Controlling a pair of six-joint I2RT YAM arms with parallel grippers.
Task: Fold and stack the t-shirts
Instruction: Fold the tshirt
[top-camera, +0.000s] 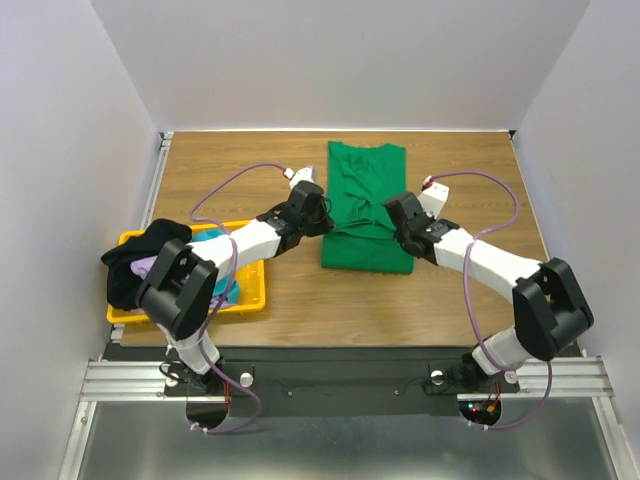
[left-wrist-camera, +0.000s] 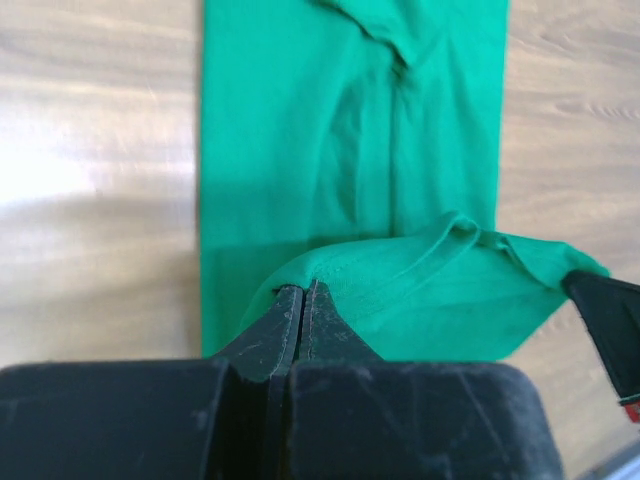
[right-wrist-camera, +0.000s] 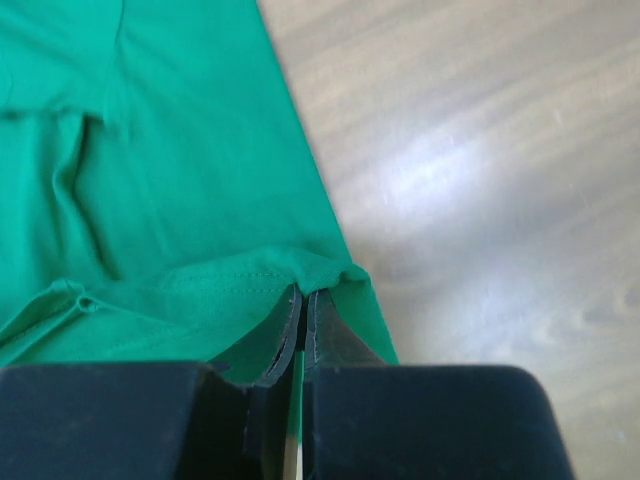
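Found green t-shirt (top-camera: 365, 205) at mid-bench, laid out as a long narrow strip running from near the far edge toward the arms, neck end away from them.

Checked left wrist view: left jaws pressed together, pinching a raised, rolled edge of the green t-shirt (left-wrist-camera: 350, 120) at its left side.

Checked right wrist view: right jaws likewise pressed together, pinching a stitched hem of the green t-shirt (right-wrist-camera: 150, 150) at its right side (thin sliver of green visible between the pads).

Noted the pinched edge strung between both jaws and lifted clear of the flat layer beneath. Remainder of the cloth flat on the wood-grain bench (top-camera: 250, 175), a few creases near the middle.

Confirmed from above: left arm (top-camera: 255, 238) and right arm (top-camera: 480, 262) reaching inward to opposite sides of the strip, roughly halfway along it.

Located yellow bin (top-camera: 250, 303) at the left near side of the bench, well apart from the green t-shirt, partly hidden behind the left arm.

Logged in and over the bin: black t-shirt (top-camera: 128, 272) draped over the left wall, teal t-shirt (top-camera: 212, 238) and a patch of pale lavender cloth (top-camera: 147, 268) (garment type not distinguishable).
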